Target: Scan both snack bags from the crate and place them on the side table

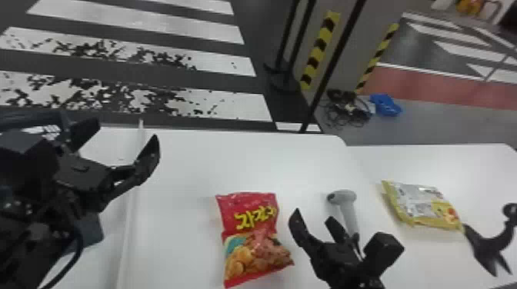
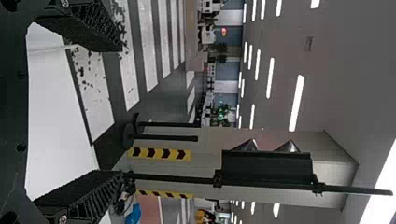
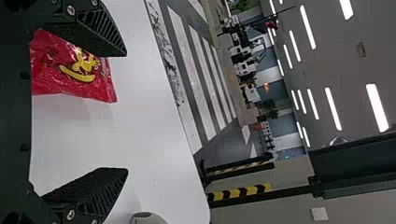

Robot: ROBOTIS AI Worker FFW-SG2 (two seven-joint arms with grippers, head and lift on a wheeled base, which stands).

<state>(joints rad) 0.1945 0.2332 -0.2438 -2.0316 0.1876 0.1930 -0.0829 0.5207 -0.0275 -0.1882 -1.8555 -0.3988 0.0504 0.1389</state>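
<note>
Glossy red snack bag (image 1: 254, 242), yellow-edged bag (image 1: 421, 205), seemingly silvery-centred

One snack bag (image 1: 254, 234) lies on the main table (image 1: 238, 161). On its right is the scanner (image 1: 348, 211), also on this table. More to the right, the second snack bag (image 1: 427, 205) lies on the side table (image 1: 477, 165), and just beside it, on its right and nearer side, there is a shadow (image 1: 488, 246). Behind the tables, cables (image 1: 346, 105) lie on the floor (image 1: 427, 128).
</note>
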